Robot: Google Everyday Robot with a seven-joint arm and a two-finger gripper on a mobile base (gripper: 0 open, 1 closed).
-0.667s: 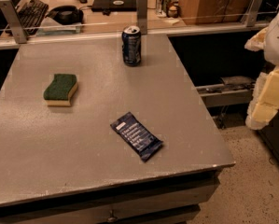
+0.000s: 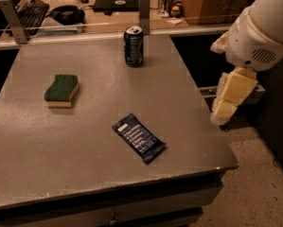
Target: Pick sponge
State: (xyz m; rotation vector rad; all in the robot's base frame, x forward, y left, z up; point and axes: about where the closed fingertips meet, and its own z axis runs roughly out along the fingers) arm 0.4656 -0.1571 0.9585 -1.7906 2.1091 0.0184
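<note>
Foam-padded end effector (image 2: 222, 77) beside matt table (image 2: 108, 169)

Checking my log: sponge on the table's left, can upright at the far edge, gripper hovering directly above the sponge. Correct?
No. The camera view shows the gripper off the right edge of the table, far from the sponge; the rest holds.

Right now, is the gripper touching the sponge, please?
No, the gripper hangs beyond the right edge of the table, well apart from the sponge lying on its left side.
</note>
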